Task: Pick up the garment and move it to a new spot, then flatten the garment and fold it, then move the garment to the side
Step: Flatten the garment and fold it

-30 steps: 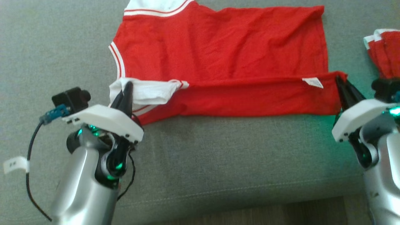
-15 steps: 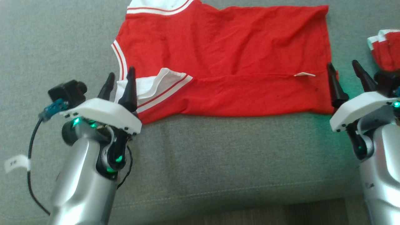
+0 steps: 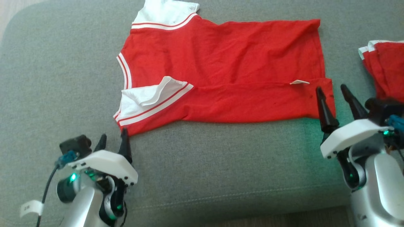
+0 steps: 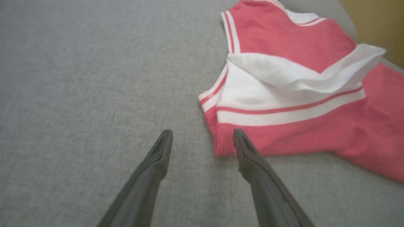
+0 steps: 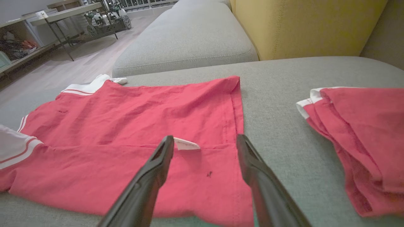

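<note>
Folding the garment (image 3: 221, 63), flat on grey cushion (image 3: 63, 78) with near edge doubled over; with left gripper (image 3: 113, 135) and right gripper (image 3: 331, 88) gaping, empty, at near corners — likely needing grasps for second fold.

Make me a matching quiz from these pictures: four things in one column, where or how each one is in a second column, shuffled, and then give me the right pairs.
Things:
1. garment
2. folded red pile
3. left gripper
4. white label

Place or state:
A. stacked at the right end of the grey cushion
B. open, just short of the garment's near left corner
C. spread out, with its near edge folded over
D. poking out along the garment's fold line

Pairs: 1-C, 2-A, 3-B, 4-D
</note>
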You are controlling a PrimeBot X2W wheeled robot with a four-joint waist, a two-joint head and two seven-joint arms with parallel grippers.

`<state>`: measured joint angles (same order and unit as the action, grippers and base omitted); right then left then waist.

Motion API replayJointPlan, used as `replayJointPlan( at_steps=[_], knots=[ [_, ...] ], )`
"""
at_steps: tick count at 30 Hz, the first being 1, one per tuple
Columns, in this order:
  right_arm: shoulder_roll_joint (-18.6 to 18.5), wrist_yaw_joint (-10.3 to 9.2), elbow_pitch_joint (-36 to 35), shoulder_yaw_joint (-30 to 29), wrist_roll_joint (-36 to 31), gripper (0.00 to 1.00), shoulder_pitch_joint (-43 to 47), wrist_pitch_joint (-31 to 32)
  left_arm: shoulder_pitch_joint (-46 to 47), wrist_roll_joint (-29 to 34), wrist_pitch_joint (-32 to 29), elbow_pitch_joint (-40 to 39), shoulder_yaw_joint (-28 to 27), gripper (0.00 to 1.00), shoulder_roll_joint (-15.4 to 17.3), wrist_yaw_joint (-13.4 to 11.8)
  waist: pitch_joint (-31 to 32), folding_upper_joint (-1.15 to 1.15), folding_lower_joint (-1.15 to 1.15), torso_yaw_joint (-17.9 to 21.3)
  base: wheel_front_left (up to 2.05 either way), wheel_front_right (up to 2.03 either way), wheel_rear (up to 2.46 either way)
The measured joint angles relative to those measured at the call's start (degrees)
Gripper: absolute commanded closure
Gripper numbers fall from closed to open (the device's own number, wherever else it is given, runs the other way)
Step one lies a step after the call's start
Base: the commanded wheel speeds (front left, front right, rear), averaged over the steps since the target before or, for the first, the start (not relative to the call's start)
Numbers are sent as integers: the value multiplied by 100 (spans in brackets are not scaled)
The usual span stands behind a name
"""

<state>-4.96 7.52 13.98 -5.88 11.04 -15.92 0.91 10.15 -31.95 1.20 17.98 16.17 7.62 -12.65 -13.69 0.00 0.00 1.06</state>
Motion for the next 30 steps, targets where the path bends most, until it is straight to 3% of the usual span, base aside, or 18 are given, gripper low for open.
replayJointPlan(
  at_steps=[10, 11, 12, 13, 15, 22, 30],
  knots=[
    [114, 0, -78, -172, 123, 0, 188, 523, 377, -249, 147, 838, 74, 0, -172, 389, 59, 0, 0, 29, 0, 0, 0],
    [115, -1, -67, -212, 125, 0, 190, 539, 431, -263, 149, 918, 75, 13, -189, 455, 51, 0, 0, 23, 0, 0, 0],
    [120, 0, -54, -243, 152, 0, 189, 589, 481, -325, 149, 991, 73, 51, -201, 508, 42, 0, 0, 15, 0, 0, 0],
    [127, -1, -30, -265, 185, 0, 190, 624, 527, -376, 148, 1058, 78, 51, -210, 557, 32, 0, 0, 7, 0, 0, 0],
    [146, -1, 51, -294, 242, 0, 190, 700, 631, -472, 132, 1212, 85, 100, -225, 689, 7, 0, 0, -7, 0, 0, 0],
    [201, 0, 555, -659, 211, 0, 170, 921, 800, -598, 265, 1426, 162, 100, -286, 967, -14, 0, 0, -94, 0, 0, 0],
    [203, -1, 1285, -873, 276, 0, -50, 1016, 803, -534, 469, 1397, 222, 100, -271, 1015, 16, 0, 0, -225, 0, 0, 0]
  ],
)
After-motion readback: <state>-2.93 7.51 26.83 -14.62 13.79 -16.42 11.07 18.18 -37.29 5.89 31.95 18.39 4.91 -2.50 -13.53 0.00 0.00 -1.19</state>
